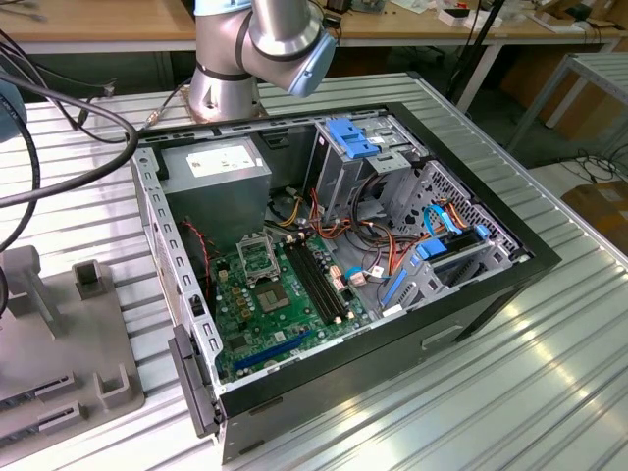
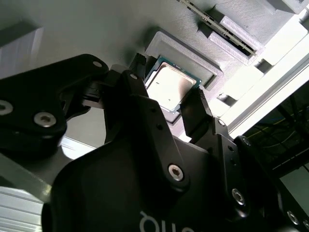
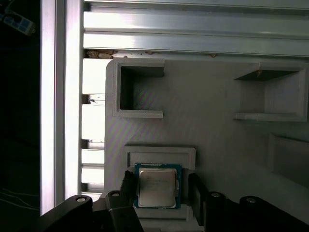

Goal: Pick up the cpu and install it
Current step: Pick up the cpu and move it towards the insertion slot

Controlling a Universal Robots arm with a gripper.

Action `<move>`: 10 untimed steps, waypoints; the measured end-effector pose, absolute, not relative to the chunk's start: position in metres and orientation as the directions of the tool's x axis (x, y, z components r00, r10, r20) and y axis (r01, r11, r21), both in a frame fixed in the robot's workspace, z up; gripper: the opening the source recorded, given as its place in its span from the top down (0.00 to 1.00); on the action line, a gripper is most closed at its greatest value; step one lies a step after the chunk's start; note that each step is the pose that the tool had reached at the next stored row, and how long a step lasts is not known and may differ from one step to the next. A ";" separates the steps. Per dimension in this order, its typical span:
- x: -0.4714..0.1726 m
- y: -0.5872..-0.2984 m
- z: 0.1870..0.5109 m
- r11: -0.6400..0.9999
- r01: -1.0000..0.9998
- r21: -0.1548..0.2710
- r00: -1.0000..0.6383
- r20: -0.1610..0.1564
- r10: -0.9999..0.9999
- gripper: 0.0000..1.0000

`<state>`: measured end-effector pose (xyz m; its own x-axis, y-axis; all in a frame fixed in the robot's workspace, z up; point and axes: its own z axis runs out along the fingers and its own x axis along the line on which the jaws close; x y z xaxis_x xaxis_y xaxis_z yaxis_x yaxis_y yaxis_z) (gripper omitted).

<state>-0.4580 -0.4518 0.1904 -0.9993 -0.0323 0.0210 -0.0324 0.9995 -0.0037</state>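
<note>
The cpu is a small silvery square with a green edge. It lies flat in a raised recess of the grey fixture plate. My gripper is low over it, open. One black finger stands on each side of the cpu, and a narrow gap shows at the other finger. In the exterior view the fixture plate lies on the table at the exterior view's left. The green board's metal-framed socket sits inside the open computer case.
The case also holds a grey power-supply box, memory slots, bundled wires and a blue-tabbed drive cage. The arm's base stands behind the case. Thick black cables hang over the fixture side. Upright pockets rise from the fixture plate.
</note>
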 end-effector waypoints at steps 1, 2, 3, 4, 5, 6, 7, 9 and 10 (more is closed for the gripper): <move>-0.458 -0.452 0.190 0.999 -0.032 -0.004 -0.999 0.021 -0.032 0.43; -0.458 -0.452 0.190 0.999 -0.032 -0.004 -0.999 0.021 -0.032 0.43; -0.458 -0.452 0.190 0.999 -0.032 -0.004 -0.999 0.021 -0.032 0.43; -0.459 -0.452 0.190 0.999 -0.032 -0.004 -0.999 0.021 -0.032 0.43; -0.459 -0.452 0.190 0.999 -0.032 -0.004 -0.999 0.021 -0.032 0.43; -0.460 -0.452 0.190 0.999 -0.032 -0.004 -0.999 0.021 -0.032 0.43; -0.460 -0.452 0.190 0.999 -0.032 -0.004 -0.999 0.021 -0.032 0.43; -0.460 -0.452 0.190 0.999 -0.032 -0.004 -0.999 0.021 -0.032 0.43; -0.461 -0.451 0.190 0.999 -0.032 -0.004 -0.999 0.021 -0.032 0.43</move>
